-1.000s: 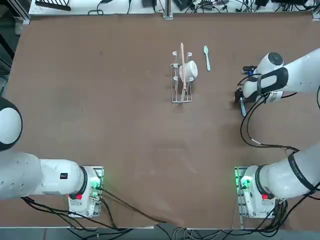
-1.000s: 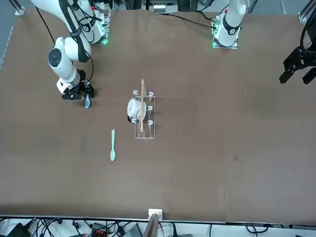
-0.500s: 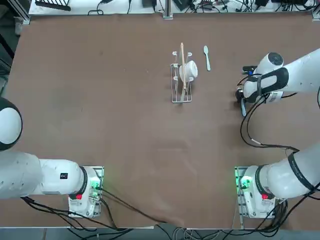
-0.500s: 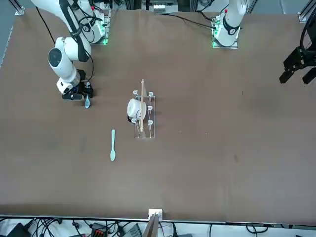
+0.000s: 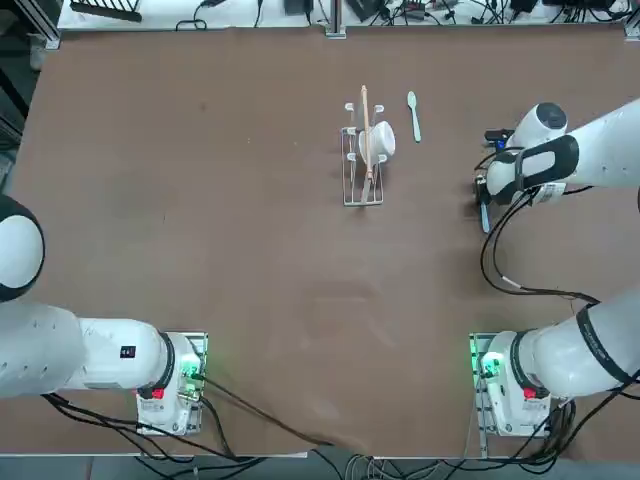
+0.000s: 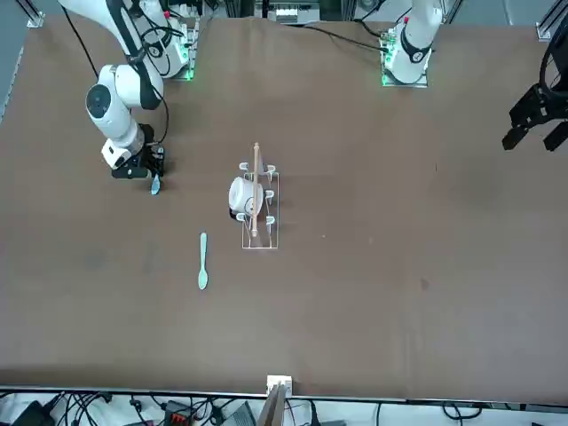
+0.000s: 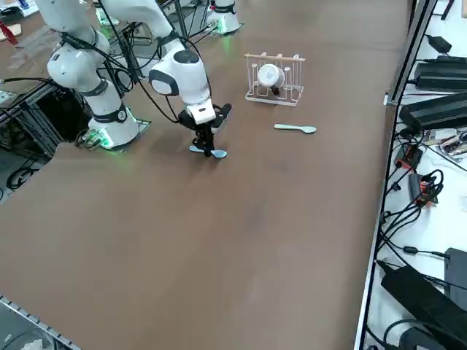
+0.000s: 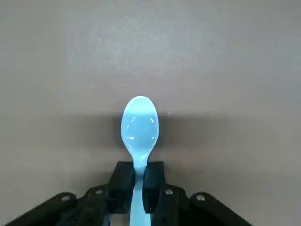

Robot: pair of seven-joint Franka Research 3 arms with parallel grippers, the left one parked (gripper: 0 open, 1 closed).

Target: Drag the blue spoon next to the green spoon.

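Right hand (image 8: 140,188) pinches the blue spoon (image 8: 140,127) between nearly shut fingers, partly hiding its handle

Open tabletop (image 5: 435,230) between pincer (image 8: 139,182) and wire rack (image 5: 363,204)

- Right gripper (image 8: 140,187), one: we find its black fingers drawn together since the earlier frames, now closed on the spoon's handle from both sides.
- The same gripper, position: we record a slight shift towards the robot's right.
- Right arm (image 5: 600,150), one: we note its wrist end very slightly displaced the same way.
- Blue spoon (image 5: 485,218), one: we enter its visible end as nudged slightly, its slant in the top view a little straighter.
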